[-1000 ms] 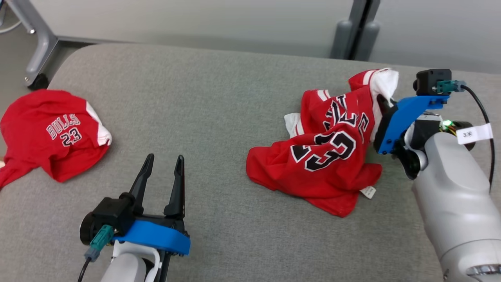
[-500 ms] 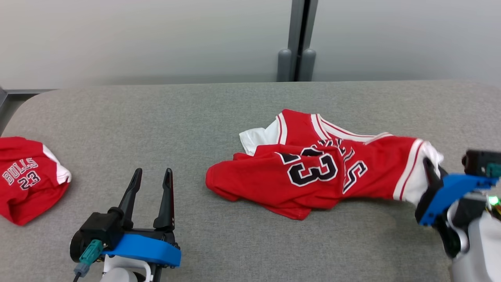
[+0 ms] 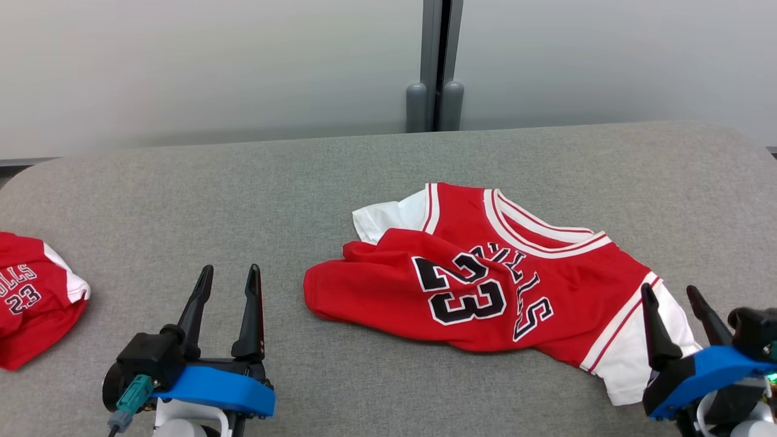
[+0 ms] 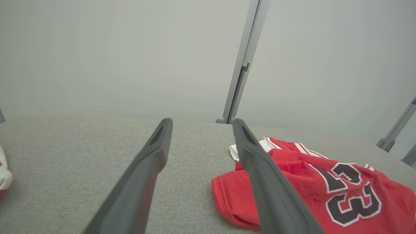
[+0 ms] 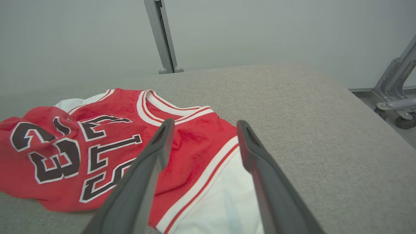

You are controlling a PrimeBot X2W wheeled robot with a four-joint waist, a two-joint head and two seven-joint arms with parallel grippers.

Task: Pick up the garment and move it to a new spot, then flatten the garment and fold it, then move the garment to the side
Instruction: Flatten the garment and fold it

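**A:** Start with the head view. Where is the garment?

**B:** The red basketball jersey with white trim and a black "23" [image 3: 485, 285] lies rumpled on the grey fabric-covered table [image 3: 303, 176], right of the middle. Its white sleeve reaches towards the near right corner.

**A:** And the pincers?

**B:** The right gripper [image 3: 669, 288] sits at the near right edge. Its two dark fingers are parted, with the white sleeve behind them and nothing clamped. The left gripper [image 3: 230, 270] is near the front edge, well apart from the jersey, also parted and holding nothing. A second red garment with "23" on it [image 3: 33, 303] lies at the left edge. A grey upright post [image 3: 434, 60] stands behind the far edge.

**A:** Left wrist view?

**B:** The fingers are spread over bare fabric. The jersey's folded hem lies behind the right-hand finger.

**A:** Right wrist view?

**B:** The fingers are wide apart, with the white sleeve and its red stripe showing between them. I cannot tell whether the tips touch the cloth. A grey metal leg on a castor [image 5: 395, 84] stands beyond the table's edge.
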